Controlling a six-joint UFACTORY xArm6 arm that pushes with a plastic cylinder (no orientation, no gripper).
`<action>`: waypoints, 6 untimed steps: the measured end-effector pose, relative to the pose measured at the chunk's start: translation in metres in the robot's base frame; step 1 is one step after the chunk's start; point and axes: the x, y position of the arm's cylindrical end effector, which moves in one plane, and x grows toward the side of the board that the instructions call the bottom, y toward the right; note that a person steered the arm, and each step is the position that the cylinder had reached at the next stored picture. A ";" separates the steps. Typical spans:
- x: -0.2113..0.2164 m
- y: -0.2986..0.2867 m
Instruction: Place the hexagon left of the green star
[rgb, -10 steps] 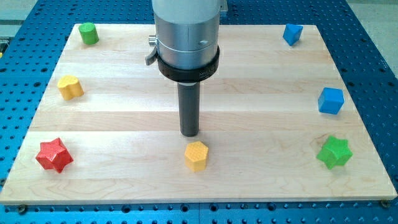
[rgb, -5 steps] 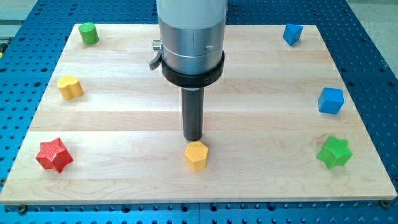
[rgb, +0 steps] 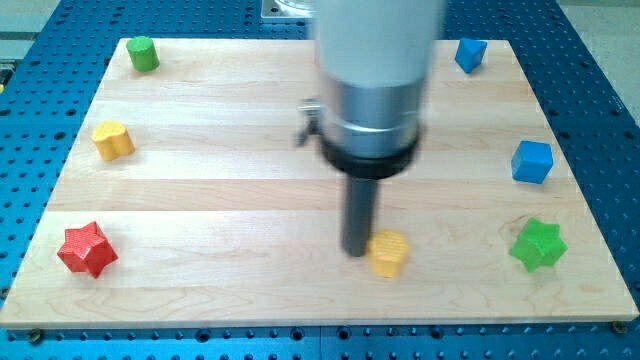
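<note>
Yellow hexagon (rgb: 389, 253) touches my tip (rgb: 357, 251), green star (rgb: 537, 245) rightward.

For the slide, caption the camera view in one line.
My tip pushes the yellow hexagon from its left toward the green star.

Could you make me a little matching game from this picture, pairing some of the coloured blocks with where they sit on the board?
Things:
1. green cylinder block
2. red star block
3. green star block
4. yellow hexagon block

Places:
A. the view's lower right
B. right beside my tip
C. the view's top left corner
D. the view's lower left

Pairs: 1-C, 2-D, 3-A, 4-B
</note>
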 end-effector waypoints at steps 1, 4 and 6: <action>0.006 -0.005; 0.025 0.069; -0.003 0.016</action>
